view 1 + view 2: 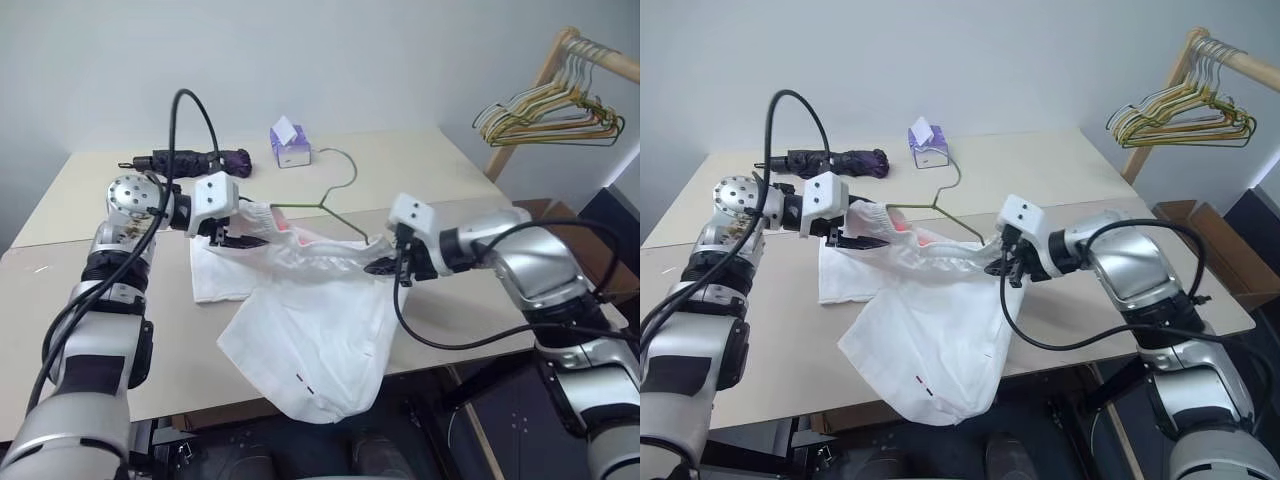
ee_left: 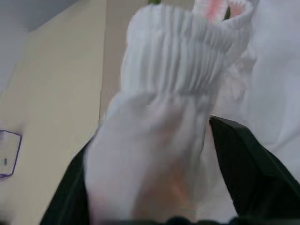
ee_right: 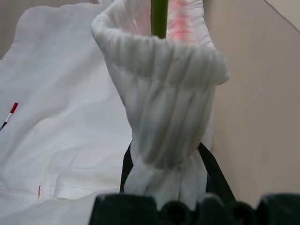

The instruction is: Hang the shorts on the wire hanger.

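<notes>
We hold the shorts [image 1: 300, 330] stretched between our two arms over the near part of the table [image 1: 420, 170], so that the gathered waistband stands open as a sleeve the wire hanger [image 1: 325, 205] can sit inside. Our right gripper [image 1: 385, 262] is clamped shut on one end of the waistband; its wrist view shows the ribbed elastic bunched between the black fingers, with the olive wire running into the opening just above. Our left gripper [image 1: 232, 237] sits at the other end of the waistband with its fingers spread wide, the fabric draped between them; whether it is pinching anything we judge doubtful. The hanger's hook rises behind the shorts, toward the purple tissue box [image 1: 289, 145], and its sloping arms pass into the waistband between our grippers, which suggests the shoulders are already threaded. One leg of the shorts trails down over the table's near edge; the other lies on the table. A folded dark umbrella [image 1: 195, 160] lies far back on the table, and a bunch of coloured hangers [image 1: 545, 115] hangs on the rack to our right, both well apart from the work.
</notes>
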